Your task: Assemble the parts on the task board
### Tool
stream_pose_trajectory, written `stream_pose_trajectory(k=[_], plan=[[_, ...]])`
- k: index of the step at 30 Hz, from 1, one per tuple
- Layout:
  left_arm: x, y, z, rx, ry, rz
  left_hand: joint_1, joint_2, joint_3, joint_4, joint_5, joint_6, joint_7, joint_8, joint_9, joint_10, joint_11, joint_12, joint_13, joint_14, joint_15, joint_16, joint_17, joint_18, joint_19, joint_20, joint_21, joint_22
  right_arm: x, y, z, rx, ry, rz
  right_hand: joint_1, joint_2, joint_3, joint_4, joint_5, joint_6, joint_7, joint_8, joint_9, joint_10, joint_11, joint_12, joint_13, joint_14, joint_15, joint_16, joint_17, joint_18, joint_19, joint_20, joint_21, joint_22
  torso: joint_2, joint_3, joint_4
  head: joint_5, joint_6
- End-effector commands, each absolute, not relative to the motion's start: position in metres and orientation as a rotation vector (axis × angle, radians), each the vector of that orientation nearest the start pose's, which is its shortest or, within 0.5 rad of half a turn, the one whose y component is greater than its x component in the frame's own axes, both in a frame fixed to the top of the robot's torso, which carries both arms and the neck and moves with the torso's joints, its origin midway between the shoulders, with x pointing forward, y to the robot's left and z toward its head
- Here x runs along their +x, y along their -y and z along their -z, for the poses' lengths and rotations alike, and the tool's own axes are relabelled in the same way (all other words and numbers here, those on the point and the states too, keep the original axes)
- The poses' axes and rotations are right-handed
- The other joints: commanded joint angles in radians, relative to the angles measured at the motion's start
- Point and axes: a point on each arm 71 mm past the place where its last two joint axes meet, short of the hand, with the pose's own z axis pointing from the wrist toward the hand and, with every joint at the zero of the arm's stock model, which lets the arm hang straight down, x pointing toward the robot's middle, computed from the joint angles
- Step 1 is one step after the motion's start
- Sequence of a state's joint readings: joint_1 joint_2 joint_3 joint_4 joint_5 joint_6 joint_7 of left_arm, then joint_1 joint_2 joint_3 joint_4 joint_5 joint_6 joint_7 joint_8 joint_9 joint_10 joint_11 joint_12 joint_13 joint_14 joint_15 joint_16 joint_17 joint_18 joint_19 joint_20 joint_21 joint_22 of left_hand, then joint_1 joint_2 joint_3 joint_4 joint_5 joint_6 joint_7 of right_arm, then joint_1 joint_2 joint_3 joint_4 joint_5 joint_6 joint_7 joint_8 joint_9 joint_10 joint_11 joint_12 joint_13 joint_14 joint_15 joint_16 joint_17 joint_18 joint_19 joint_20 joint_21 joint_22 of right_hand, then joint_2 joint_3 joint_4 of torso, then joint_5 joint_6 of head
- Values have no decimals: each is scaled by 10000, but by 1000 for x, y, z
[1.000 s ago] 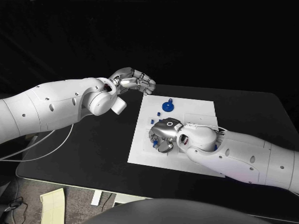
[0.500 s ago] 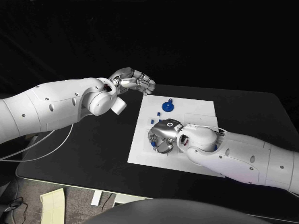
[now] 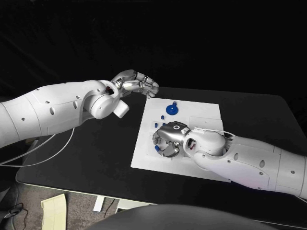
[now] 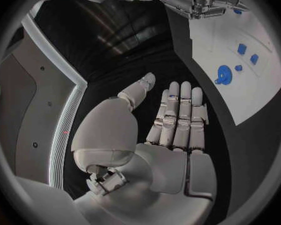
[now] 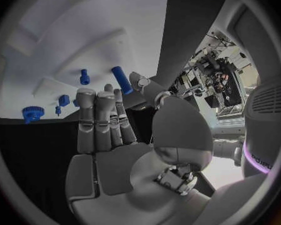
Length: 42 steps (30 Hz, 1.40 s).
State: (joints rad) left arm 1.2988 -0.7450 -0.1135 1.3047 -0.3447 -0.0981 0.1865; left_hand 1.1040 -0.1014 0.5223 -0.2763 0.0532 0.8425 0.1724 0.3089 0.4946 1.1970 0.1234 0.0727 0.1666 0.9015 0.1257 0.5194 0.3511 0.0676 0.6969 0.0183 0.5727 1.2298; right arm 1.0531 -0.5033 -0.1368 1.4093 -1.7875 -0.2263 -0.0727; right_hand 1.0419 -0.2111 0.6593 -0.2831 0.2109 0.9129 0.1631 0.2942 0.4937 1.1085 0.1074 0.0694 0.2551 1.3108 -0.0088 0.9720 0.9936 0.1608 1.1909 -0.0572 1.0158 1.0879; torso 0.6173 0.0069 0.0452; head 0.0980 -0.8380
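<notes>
Parts on the task board (image 3: 202, 112) are small blue pieces that look like hard moulded plastic, so my guess is that they are light, stiff and a little slick under metal fingertips, and will skid or tip if nudged sideways. A toothed blue wheel (image 3: 171, 109) stands near the board's far edge, well apart from the right hand. Nearer, a blue cylinder (image 5: 122, 79) and a small blue knob (image 5: 84, 77) lie on the white surface just beyond the right hand's fingertips (image 5: 85, 96), with smaller blue blocks (image 5: 64, 100) to one side. The cylinder is best pinched across its middle between thumb and one finger; the wheel would be better taken by its rim than by its teeth.

The right hand (image 3: 170, 138) hangs low over the near left part of the board, palm towards the parts, fingers side by side and curled, thumb set off to the side. It holds nothing; whether any fingertip touches the board I cannot tell.

The left hand (image 3: 135, 82) is off the board, above the black table (image 3: 98, 153) beyond the board's far left corner, well apart from every part. Its wrist view shows the fingers stretched out together and the thumb spread away, with nothing in the palm
</notes>
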Motion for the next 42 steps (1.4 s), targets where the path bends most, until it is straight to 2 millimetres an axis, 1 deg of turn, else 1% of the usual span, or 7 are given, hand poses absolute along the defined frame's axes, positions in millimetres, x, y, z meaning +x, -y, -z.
stream_pose_trajectory(k=[1, 13, 26, 28, 30, 33, 42], plan=[[530, -210, 177, -7304, -17699, 13585, -77, 22, -30, 32, -1, -71, 4, 35, -13, -68, 10, -16, -10, 74, 8, -70, 18, 105, 10, 77, -71, 12, 424, 50, 280, -6294, -16941, -8145, 3, -161, -111, -12, 112, -150, 16, -79, -42, -213, 72, -10, -101, -30, 85, 43, -18, 1010, 24, -34, -56, -22, 2, 5, -1, -18, 9], [531, -215, 177, -7358, -17627, 13486, -72, 19, -28, 28, -1, -74, 4, 38, -16, -70, 10, -16, -11, 74, 8, -79, 28, 105, 8, 77, -76, 17, 430, 83, 243, -4469, -16853, -9198, -407, -405, -834, 88, 498, -501, 18, -170, -132, -430, 129, 294, -347, -176, 137, 90, -70, 1010, -70, 20, -145, -38, -17, 20, -25, -189, 163], [534, -219, 183, -7530, -17518, 13348, -93, 19, -35, 41, -2, -69, 4, 47, -18, -65, 10, -11, -11, 81, 9, -89, 44, 104, 13, 80, -81, 25, 472, 181, 194, -642, -19309, -8177, -924, 628, -1792, 36, 121, 217, -298, 382, 323, 164, -821, 5350, 2964, -133, -802, 31, -215, 1010, -114, -13, -220, -9, -192, 97, -197, -865, 383], [533, -218, 184, -7556, -17542, 13364, -101, 21, -37, 47, -2, -68, 4, 50, -18, -63, 10, -10, -11, 83, 9, -92, 49, 104, 16, 80, -82, 27, 471, 195, 200, -642, -20293, -6966, -993, 870, -1704, 114, 95, 181, -410, 407, 534, 216, -959, 7392, 4455, -63, -955, 105, -194, 1010, -32, -25, -181, 18, -236, 113, -221, -974, 342], [533, -219, 186, -7613, -17578, 13338, -106, 24, -38, 51, -2, -68, 4, 52, -19, -63, 9, -9, -11, 85, 9, -94, 52, 104, 17, 80, -83, 29, 474, 210, 203, -728, -20796, -5962, -837, 1046, -579, 687, -1530, 420, -617, 523, 735, -41, -1195, 8998, 5778, 81, -984, 675, 251, 1010, 68, -18, 40, 177, -268, 131, -245, -1059, 334], [532, -219, 189, -7709, -17613, 13352, -110, 27, -38, 53, -1, -68, 4, 53, -20, -62, 9, -9, -11, 86, 9, -96, 55, 104, 18, 80, -84, 30, 472, 221, 209, -314, -21526, -5585, -1217, 469, 633, 1517, -1617, 405, -599, 501, 881, -175, -1162, 9887, 6539, 61, -1084, 1084, 654, 1010, 151, -30, 323, 394, -310, 161, -286, -1109, 306], [530, -219, 194, -7793, -17696, 13362, -136, 35, -45, 71, -1, -68, 4, 58, -22, -63, 9, -8, -12, 87, 10, -108, 68, 103, 22, 81, -89, 36, 457, 246, 228, 1594, -22621, -4653, -1768, 754, 940, 1739, -1593, 143, -568, 399, 1225, -6, -1148, 10940, 7455, 130, -1059, 1896, 1409, 1010, 516, -291, 788, 666, -421, 229, -360, -1245, 251]])
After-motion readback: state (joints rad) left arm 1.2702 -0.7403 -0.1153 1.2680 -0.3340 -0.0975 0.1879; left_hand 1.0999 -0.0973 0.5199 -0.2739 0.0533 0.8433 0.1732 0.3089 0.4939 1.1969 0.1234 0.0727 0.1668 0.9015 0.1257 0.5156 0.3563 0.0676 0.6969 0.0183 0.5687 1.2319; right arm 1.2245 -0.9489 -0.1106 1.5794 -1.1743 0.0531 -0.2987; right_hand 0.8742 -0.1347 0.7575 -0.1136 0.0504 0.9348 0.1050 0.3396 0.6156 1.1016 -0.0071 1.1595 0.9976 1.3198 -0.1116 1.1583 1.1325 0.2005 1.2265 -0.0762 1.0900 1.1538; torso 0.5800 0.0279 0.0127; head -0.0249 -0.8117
